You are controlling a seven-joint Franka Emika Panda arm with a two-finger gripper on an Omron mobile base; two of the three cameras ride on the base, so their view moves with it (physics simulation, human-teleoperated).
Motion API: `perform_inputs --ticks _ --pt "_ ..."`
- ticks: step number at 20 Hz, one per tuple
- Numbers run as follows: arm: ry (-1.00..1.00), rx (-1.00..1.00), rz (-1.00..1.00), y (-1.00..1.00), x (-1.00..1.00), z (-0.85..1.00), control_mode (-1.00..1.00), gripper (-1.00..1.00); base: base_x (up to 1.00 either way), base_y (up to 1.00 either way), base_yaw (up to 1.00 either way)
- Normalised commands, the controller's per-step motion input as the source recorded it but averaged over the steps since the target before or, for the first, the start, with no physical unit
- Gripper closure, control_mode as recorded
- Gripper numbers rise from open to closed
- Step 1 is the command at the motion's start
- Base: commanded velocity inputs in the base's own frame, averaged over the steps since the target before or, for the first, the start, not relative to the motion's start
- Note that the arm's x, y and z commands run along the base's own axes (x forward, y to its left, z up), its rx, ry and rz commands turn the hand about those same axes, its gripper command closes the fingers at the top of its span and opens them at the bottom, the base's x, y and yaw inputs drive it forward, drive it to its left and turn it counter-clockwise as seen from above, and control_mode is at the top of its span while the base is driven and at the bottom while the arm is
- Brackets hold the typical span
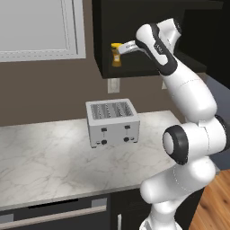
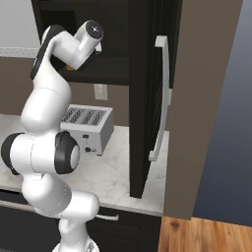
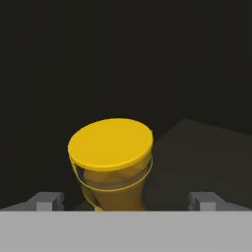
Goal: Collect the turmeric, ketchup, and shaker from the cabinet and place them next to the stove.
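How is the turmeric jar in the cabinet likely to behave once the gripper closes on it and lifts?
The turmeric looks rigid and small, so probably light and unlikely to deform. Its yellow cap is wider than the amber body, so a grip below the cap may catch under the lip rather than slip. The smooth, narrow body could tip if the open gripper nudges it off-centre.

You are looking at one turmeric jar sitting in one cabinet, one toaster standing on one counter, and two fingers showing.
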Motion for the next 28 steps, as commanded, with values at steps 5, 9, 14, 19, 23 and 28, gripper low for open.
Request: perform_inputs --ticks 5,9,14,19,23,28 --pt "0.00 -0.01 0.00 0.07 0.01 -0.02 -1.00 -1.00 0.00 0.00 0.00" --pt "-0.01 -0.01 0.01 0.12 0.07 -0.01 -1.00 -1.00 0.00 0.00 0.00" --pt "-0.04 0.00 0.06 0.01 0.14 -0.02 -1.00 -1.00 0.00 0.00 0.00" --pt "-0.04 0.00 0.06 0.02 0.12 -0.04 -1.00 -1.00 0.00 0.00 0.00" --pt "-0.04 -0.01 0.07 0.12 0.07 -0.12 -1.00 1.00 0.00 0.00 0.00" --pt "-0.03 -0.02 0.09 0.20 0.00 -0.13 -1.00 1.00 0.00 0.00 0.00"
